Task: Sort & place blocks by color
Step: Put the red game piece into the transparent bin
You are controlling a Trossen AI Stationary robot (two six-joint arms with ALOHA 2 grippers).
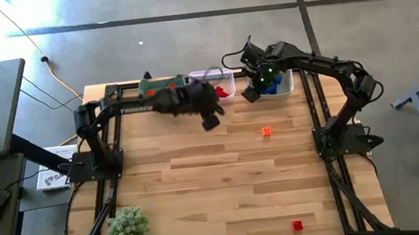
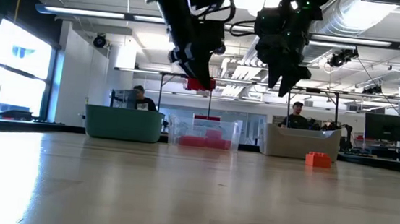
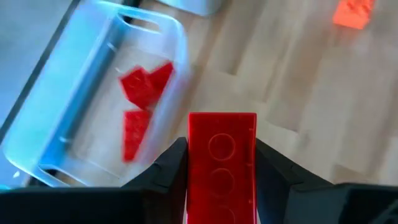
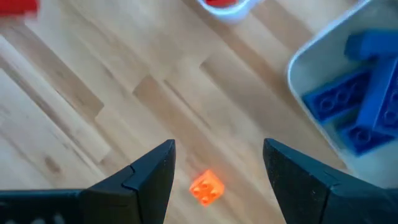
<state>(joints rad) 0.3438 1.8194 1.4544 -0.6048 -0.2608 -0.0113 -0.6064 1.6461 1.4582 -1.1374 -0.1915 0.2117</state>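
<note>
My left gripper (image 1: pixel 210 122) hangs above the table just near of the clear bin (image 1: pixel 206 77), shut on a red studded block (image 3: pixel 222 155). That bin holds a few red blocks (image 3: pixel 142 87). My right gripper (image 1: pixel 251 94) is open in the air beside the white bin (image 1: pixel 289 85), which holds blue blocks (image 4: pixel 348 102). An orange block (image 1: pixel 266 132) lies flat on the table below and near of it; in the right wrist view the orange block (image 4: pixel 206 187) shows between the open fingers, far beneath them. Another red block (image 1: pixel 297 224) lies by the near edge. My left gripper pinches the red block between its two fingers, one on each long side face (image 3: pixel 194 163). The studded top faces the wrist camera and the block's free end (image 3: pixel 222 119) sticks out past the fingertips. In the low view the red block (image 2: pixel 199 84) is lifted clear, well above the table.
A green bin (image 1: pixel 164 83) stands left of the clear one along the far edge. A green spiky ball (image 1: pixel 127 228) sits at the near left corner. Black frame rails (image 1: pixel 335 174) run along both sides. People sit at desks beyond the table (image 2: pixel 140 96).
</note>
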